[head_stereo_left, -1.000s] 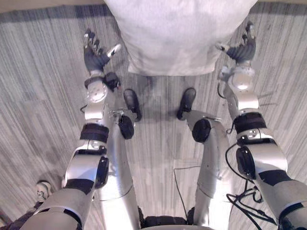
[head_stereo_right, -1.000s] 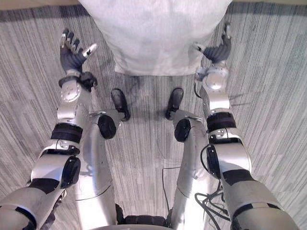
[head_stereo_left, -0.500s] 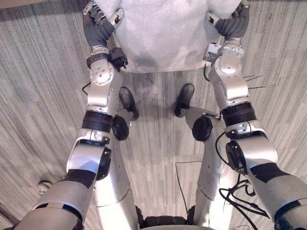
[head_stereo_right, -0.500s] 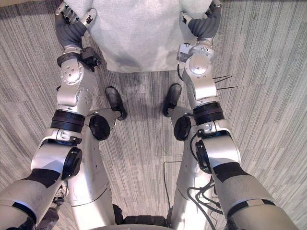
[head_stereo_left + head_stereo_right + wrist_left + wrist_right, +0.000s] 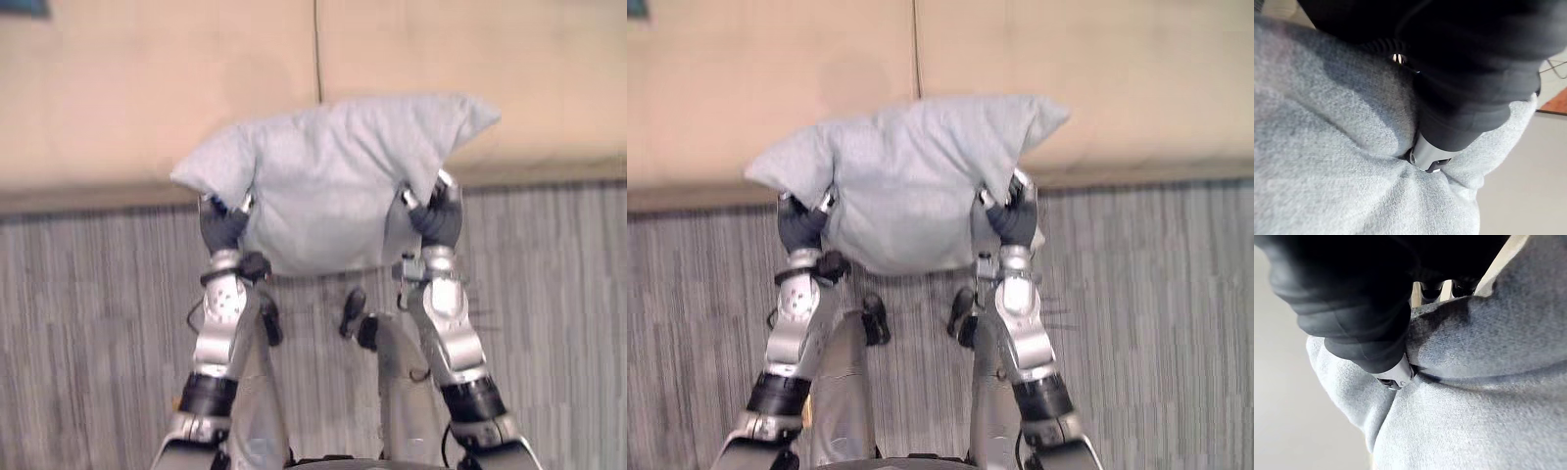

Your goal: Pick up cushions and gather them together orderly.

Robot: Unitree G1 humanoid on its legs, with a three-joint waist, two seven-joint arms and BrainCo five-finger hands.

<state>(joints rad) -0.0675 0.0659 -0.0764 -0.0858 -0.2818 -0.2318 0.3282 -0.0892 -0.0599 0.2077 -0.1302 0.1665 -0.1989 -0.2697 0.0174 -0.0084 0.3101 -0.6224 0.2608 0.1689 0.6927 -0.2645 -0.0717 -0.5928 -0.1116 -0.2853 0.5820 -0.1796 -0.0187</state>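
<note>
Cushion held aloft — left hand, right hand pinching its sides, fingertips buried in fabric.

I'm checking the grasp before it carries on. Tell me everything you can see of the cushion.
The cushion is light grey, of soft woven-looking fabric, plump, with pointed corners jutting out at its upper left and upper right. It is held upright, clear of the striped floor, in front of a beige sofa. The left hand and right hand pinch its two sides, thumbs sunk into the cloth so that it creases around them. Nothing else touches it.
</note>
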